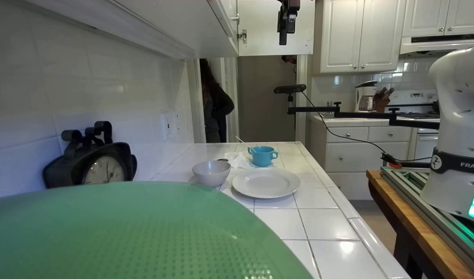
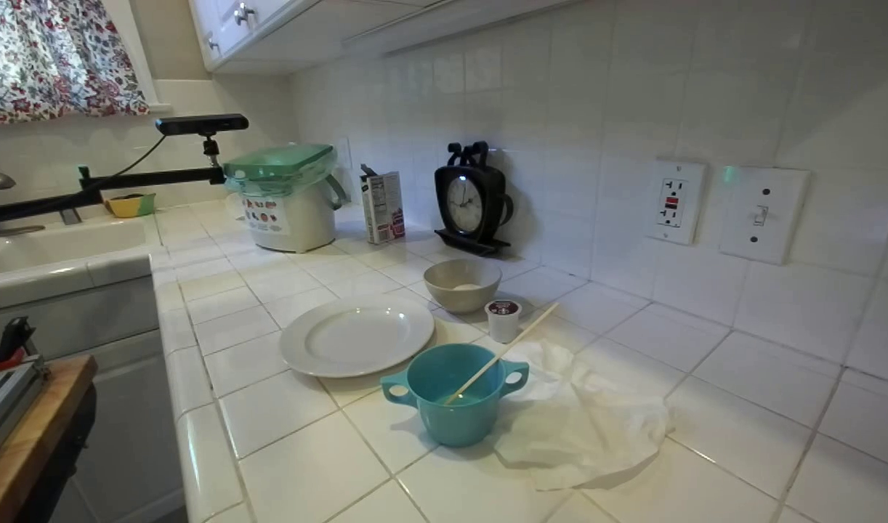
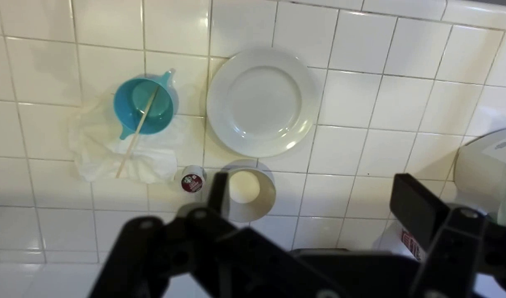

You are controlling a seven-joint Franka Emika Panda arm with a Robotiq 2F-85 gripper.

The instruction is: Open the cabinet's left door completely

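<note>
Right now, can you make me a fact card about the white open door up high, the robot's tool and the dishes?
Door: swung open; can't tell if all the way
Tool: open, holding nothing; can't tell if it touches the door
Cup: blue, two handles, stick leaning inside
Plate: white, round, flat on the counter
Bowl: grayish, near the plate

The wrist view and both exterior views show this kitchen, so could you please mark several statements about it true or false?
1. In an exterior view, a flat white cabinet door stands swung open. True.
2. Something is clamped in the jaws. False: the gripper is open and holds nothing.
3. A thin stick leans in the blue cup. True.
4. The cup stands in the sink. False: it stands beside the white plate.
</note>
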